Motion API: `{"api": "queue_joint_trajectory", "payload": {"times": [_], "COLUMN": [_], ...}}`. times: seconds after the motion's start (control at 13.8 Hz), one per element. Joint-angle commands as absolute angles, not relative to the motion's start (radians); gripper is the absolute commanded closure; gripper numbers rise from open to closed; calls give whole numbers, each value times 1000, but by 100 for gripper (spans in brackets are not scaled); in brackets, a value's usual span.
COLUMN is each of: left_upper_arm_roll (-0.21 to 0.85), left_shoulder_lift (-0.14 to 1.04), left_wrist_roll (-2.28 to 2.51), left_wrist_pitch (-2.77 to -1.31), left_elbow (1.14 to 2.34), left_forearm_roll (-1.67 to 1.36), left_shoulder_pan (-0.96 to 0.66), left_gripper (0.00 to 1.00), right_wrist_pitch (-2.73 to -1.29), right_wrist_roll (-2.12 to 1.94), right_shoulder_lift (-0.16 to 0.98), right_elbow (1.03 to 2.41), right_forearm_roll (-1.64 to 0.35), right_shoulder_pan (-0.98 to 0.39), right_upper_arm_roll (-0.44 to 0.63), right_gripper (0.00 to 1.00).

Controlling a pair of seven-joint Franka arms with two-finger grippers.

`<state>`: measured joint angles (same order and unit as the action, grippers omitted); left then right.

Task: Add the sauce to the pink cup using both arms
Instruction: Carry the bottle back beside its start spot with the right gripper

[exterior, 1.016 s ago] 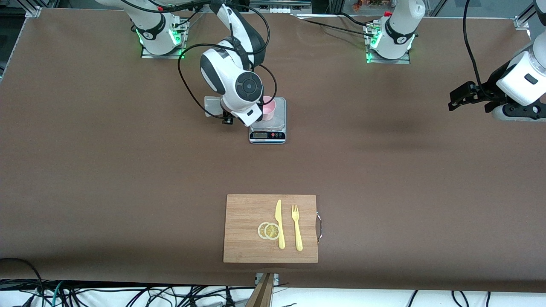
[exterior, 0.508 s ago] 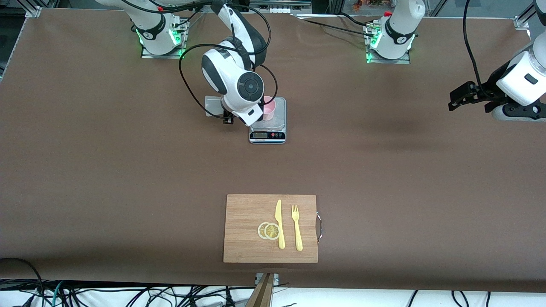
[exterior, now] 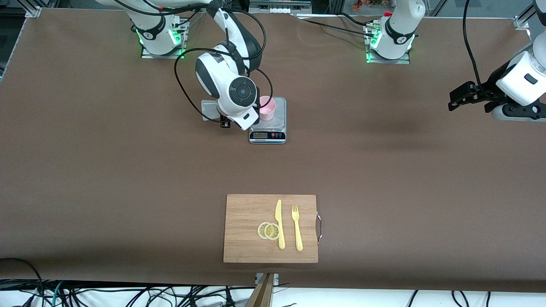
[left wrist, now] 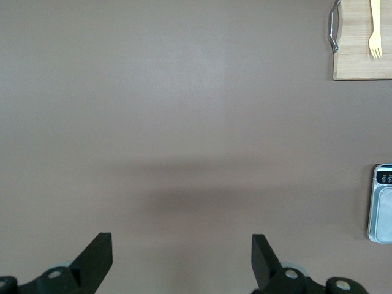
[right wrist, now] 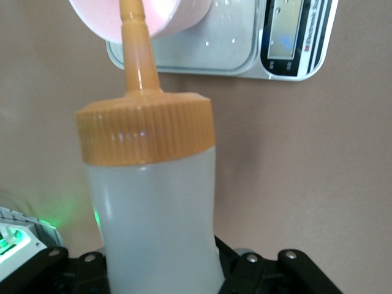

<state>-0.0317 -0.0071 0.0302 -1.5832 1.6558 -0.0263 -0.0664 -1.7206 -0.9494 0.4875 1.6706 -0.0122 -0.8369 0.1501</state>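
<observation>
My right gripper (right wrist: 159,269) is shut on the sauce bottle (right wrist: 150,202), a whitish squeeze bottle with an orange cap. The bottle is tipped, and its orange nozzle (right wrist: 136,55) points at the rim of the pink cup (right wrist: 165,15). The nozzle tip is cut off by the frame edge. In the front view the pink cup (exterior: 267,108) stands on the scale (exterior: 275,123), and the right wrist hides most of the bottle and the right gripper (exterior: 226,120). My left gripper (exterior: 458,99) is open and empty, waiting over bare table at the left arm's end; the left wrist view shows it too (left wrist: 182,248).
A wooden cutting board (exterior: 247,238) lies near the front edge with a yellow knife (exterior: 279,224), a yellow fork (exterior: 296,228) and two lemon slices (exterior: 268,230). The left wrist view shows the board's corner (left wrist: 361,61) and the scale's edge (left wrist: 383,205).
The right wrist has shifted slightly toward the right arm's end of the table, so more of the pink cup shows. The left arm has not moved.
</observation>
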Motion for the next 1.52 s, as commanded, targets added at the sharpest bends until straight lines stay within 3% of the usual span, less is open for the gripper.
{"api": "queue_joint_trajectory", "payload": {"times": [0.0,0.8,1.45], "left_upper_arm_roll": [-28,-28,-28], "left_shoulder_lift": [0,0,0], "left_wrist_roll": [21,21,21], "left_wrist_pitch": [-1562,-1562,-1562], "left_elbow": [1629,1629,1629], "left_forearm_roll": [5,5,5], "left_shoulder_pan": [-71,-71,-71], "left_gripper": [0,0,0], "right_wrist_pitch": [-1723,-1793,-1752], "right_wrist_roll": [-979,-1204,-1725], "right_shoulder_lift": [488,456,454], "right_elbow": [1647,1657,1689], "right_forearm_roll": [-46,-233,-512], "right_shoulder_pan": [-833,-755,-421], "right_upper_arm_roll": [147,166,170], "right_gripper": [100,100,100]}}
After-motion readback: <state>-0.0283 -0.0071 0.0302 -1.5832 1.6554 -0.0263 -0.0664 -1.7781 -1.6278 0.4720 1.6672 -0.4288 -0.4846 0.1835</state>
